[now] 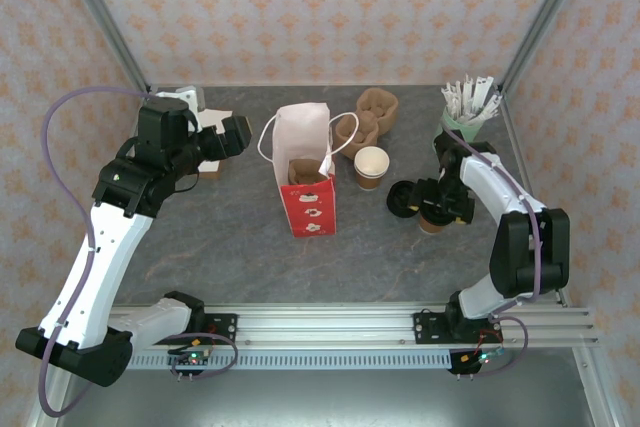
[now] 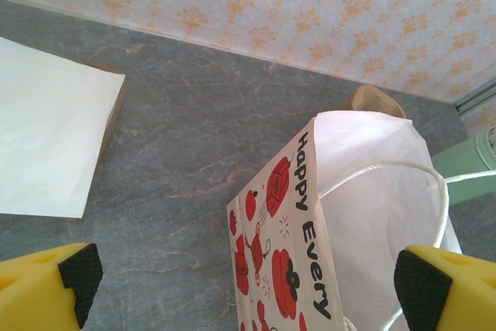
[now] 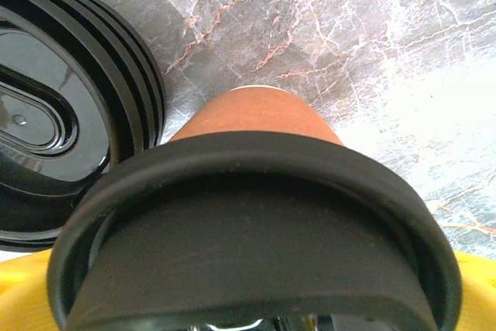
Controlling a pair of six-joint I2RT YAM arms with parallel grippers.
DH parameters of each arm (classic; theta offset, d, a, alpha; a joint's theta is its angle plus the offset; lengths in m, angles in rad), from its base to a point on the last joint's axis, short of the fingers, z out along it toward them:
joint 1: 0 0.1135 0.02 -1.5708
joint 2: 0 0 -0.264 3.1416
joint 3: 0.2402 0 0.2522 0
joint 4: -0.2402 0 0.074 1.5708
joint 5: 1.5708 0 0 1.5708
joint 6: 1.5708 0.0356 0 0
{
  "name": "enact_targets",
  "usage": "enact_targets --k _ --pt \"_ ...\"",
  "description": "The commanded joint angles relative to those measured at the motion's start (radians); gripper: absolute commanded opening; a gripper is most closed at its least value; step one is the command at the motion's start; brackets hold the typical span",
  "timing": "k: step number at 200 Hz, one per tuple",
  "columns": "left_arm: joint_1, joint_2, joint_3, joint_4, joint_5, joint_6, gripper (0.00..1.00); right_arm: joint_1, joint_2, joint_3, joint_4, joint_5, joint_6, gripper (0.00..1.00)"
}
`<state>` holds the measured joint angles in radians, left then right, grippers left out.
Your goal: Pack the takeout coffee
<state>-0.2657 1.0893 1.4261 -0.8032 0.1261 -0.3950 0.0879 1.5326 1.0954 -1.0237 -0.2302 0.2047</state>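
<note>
Before your left claw (image 2: 248, 288) stands the bag (image 2: 310, 222), white with red drawings and black letters. Left of your right claw (image 1: 434, 213), the takeout coffee (image 1: 371, 167) is white above, brown below; the table (image 1: 230, 247) is grey marbled.

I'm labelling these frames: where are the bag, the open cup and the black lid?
bag (image 1: 308, 209): top view, red front panel.
open cup (image 1: 371, 166): top view, inside its mouth.
black lid (image 1: 404, 197): top view, its top face.
</note>
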Motion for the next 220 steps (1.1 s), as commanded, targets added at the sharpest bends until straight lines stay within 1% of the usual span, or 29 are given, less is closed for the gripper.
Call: enact_targets --k 1,81,139,173,220 --pt "0.008 0.006 0.033 -0.019 0.003 0.010 0.99 -0.008 0.009 -0.015 0.003 0.005 -0.010 0.97" --pt "0.007 0.002 0.031 -0.021 0.003 0.012 1.00 -0.010 0.000 -0.008 -0.008 0.028 -0.019 0.89" --pt "0.008 0.004 0.032 -0.019 0.008 0.011 1.00 -0.010 -0.025 0.014 -0.041 0.055 -0.027 0.89" --pt "0.008 0.015 0.043 -0.011 0.029 0.007 1.00 -0.010 -0.048 0.054 -0.096 0.083 -0.033 0.88" --pt "0.008 0.039 0.060 -0.004 0.055 0.005 1.00 -0.010 -0.117 0.116 -0.174 0.069 -0.034 0.87"
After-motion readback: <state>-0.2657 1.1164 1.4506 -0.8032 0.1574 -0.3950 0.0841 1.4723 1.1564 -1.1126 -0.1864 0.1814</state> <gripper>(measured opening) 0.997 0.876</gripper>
